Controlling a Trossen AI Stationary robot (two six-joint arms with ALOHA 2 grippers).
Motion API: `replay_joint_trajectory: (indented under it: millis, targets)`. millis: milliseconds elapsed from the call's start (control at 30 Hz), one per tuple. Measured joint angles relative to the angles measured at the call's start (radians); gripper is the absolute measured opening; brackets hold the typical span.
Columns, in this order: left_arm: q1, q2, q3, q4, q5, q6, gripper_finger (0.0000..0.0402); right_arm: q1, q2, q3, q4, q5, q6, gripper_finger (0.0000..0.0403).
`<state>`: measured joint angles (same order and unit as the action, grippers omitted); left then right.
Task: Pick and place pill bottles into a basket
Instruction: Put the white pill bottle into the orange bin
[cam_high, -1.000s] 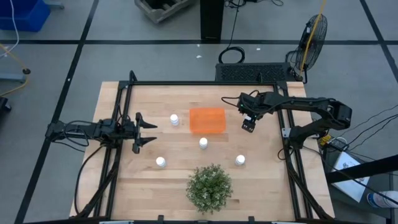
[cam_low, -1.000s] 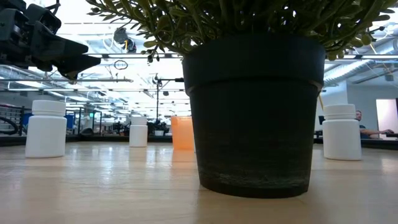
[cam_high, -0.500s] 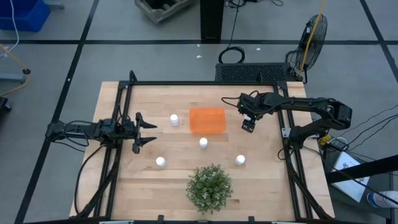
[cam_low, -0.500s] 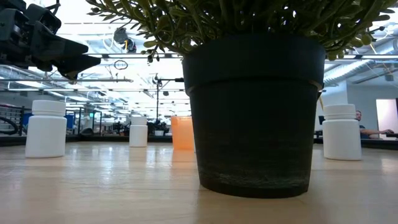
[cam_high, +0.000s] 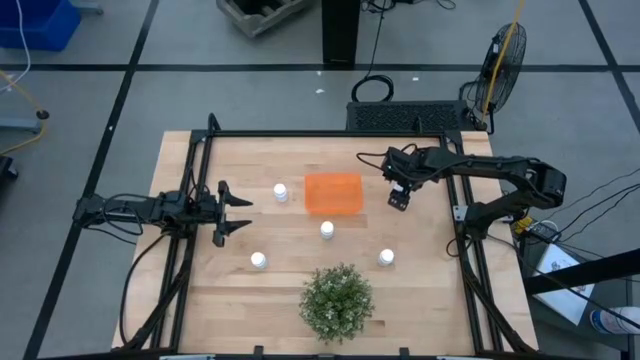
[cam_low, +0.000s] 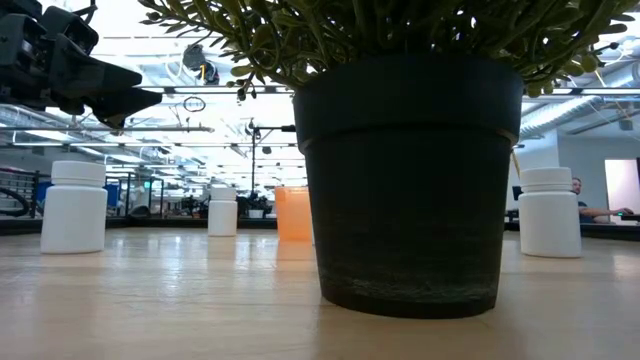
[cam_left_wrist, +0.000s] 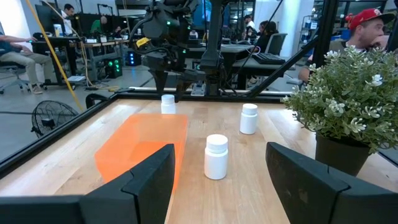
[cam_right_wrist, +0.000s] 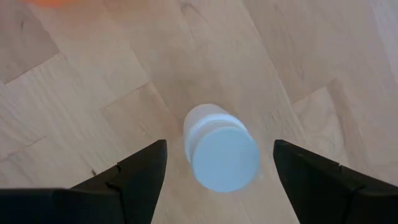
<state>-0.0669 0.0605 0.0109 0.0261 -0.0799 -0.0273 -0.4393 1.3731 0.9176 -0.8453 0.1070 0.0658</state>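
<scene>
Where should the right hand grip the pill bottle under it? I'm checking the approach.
Come straight down and close on the round sides just below the cap. The pill bottle stands upright, centred between the open right hand fingers.

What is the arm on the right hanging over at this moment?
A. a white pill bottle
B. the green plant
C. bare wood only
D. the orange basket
A: the right wrist view looks straight down on a white pill bottle standing upright between the open jaws of the right gripper, beside the basket.
</scene>
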Motion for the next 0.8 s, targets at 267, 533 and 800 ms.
replay_joint_trajectory:
  millis: [267, 533, 800]
  targets:
    - [0.000, 0.000, 0.000, 0.000, 0.000, 0.000, 0.0257, -0.014, 0.000, 0.000, -0.003, -0.004, 0.000, 0.0288]
    - [0.000, 0.000, 0.000, 0.000, 0.000, 0.000, 0.0257, -0.011, 0.000, 0.000, -0.018, -0.006, 0.020, 0.0288]
    - [0.000, 0.000, 0.000, 0.000, 0.000, -0.002, 0.0257, -0.011, 0.000, 0.000, -0.021, -0.028, 0.027, 0.0288]
